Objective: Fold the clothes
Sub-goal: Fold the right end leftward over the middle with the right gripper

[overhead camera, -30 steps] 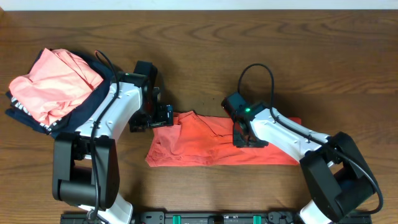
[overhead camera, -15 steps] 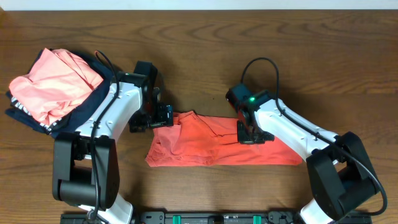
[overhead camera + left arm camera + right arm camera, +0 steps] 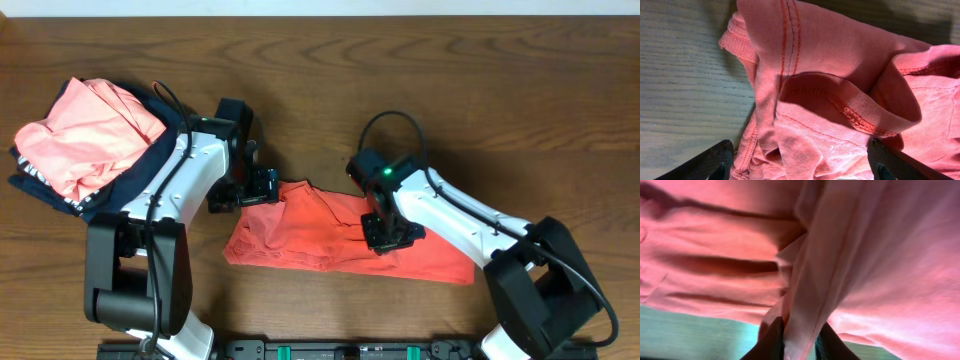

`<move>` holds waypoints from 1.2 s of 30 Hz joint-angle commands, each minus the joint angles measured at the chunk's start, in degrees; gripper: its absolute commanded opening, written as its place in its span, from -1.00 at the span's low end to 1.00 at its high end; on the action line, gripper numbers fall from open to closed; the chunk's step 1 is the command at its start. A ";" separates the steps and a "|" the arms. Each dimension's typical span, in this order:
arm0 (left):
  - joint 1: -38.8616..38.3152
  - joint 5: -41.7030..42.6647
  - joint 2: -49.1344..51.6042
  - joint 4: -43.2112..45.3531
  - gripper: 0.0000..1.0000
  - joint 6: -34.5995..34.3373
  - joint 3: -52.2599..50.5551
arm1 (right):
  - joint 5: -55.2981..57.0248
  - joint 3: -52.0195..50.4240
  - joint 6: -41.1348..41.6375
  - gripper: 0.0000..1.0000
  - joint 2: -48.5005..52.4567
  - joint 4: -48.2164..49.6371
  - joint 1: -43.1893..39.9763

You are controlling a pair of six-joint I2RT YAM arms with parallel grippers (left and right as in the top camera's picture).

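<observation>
The coral-red T-shirt (image 3: 300,235) lies as a crumpled band across the table's middle front, with its print hidden. My left gripper (image 3: 262,190) sits at the shirt's upper left corner. In the left wrist view its fingers (image 3: 800,170) are spread wide over the hem and folds of the shirt (image 3: 840,75). My right gripper (image 3: 388,235) is at the shirt's middle. In the right wrist view it (image 3: 800,342) is shut on a raised fold of the shirt (image 3: 880,255).
A paler salmon-pink garment (image 3: 85,135) lies on a dark navy garment (image 3: 155,160) at the back left. A black rail (image 3: 350,350) runs along the table's front edge. Bare wood lies behind and to the right of the shirt.
My right gripper has moved left and toward the front with the cloth in it. The shirt has shifted leftward and its right end now sits lower. The left arm has not moved.
</observation>
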 commanded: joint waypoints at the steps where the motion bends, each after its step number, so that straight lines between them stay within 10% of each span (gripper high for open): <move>1: 0.13 -0.09 -0.02 -0.39 0.72 0.31 -0.52 | -1.01 0.90 -1.70 -0.58 -1.01 -0.79 0.26; 14: 0.13 -0.11 -0.02 0.46 0.90 0.33 -0.52 | 0.52 0.81 -4.20 0.11 -1.01 -2.16 0.26; 36: 0.13 2.84 2.32 7.50 1.00 0.33 -8.61 | 8.07 4.76 -4.13 0.26 -12.50 -6.71 -15.19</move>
